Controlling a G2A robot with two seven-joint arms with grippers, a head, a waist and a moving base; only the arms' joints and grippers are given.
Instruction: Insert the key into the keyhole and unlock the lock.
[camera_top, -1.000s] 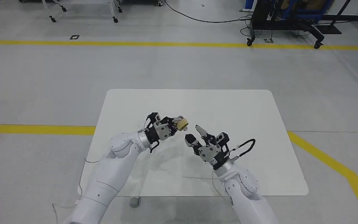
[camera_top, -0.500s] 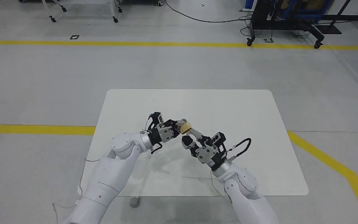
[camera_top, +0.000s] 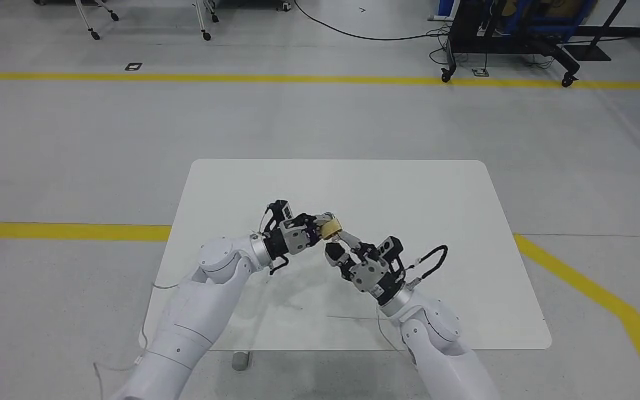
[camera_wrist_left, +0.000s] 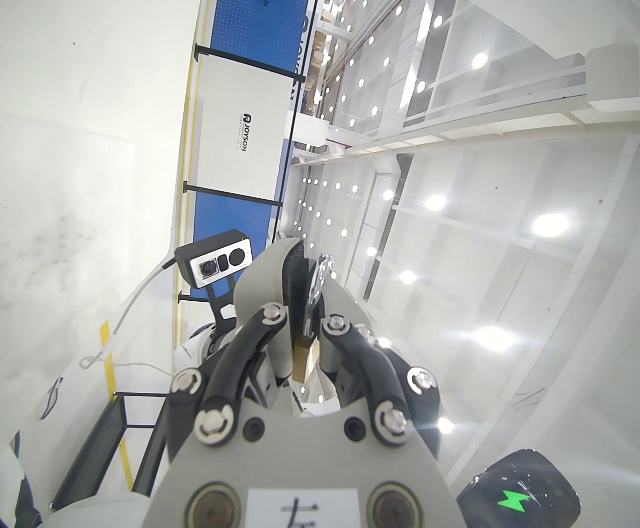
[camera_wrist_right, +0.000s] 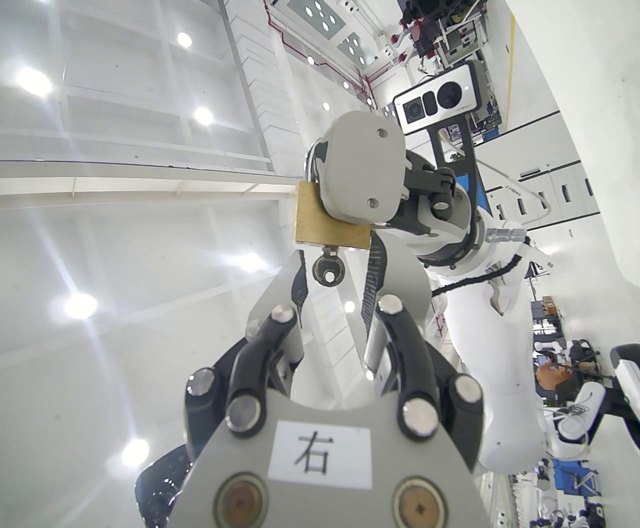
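Note:
A small brass lock (camera_top: 331, 224) hangs above the middle of the white table (camera_top: 450, 200), and my left gripper (camera_top: 321, 227) is shut on it. In the left wrist view the lock's body (camera_wrist_left: 305, 357) and silver shackle (camera_wrist_left: 320, 280) sit clamped between the grey fingers (camera_wrist_left: 270, 295). The key (camera_wrist_right: 327, 271) sticks out of the keyhole in the lock (camera_wrist_right: 320, 220), its round head facing the right wrist camera. My right gripper (camera_wrist_right: 336, 260) is open, one finger on each side of the key head with a gap on both sides. From above, the right gripper (camera_top: 338, 243) meets the lock from the near right.
Both arms come in over the table's front edge and meet above its middle. Bare tabletop (camera_top: 420, 300) lies all around them. Yellow floor lines (camera_top: 80, 231) run past the table, and a black wheeled frame (camera_top: 510, 45) stands far behind at the right.
My right gripper has moved slightly left, and its open fingers now straddle the key. The left gripper with the lock shifted slightly toward it.

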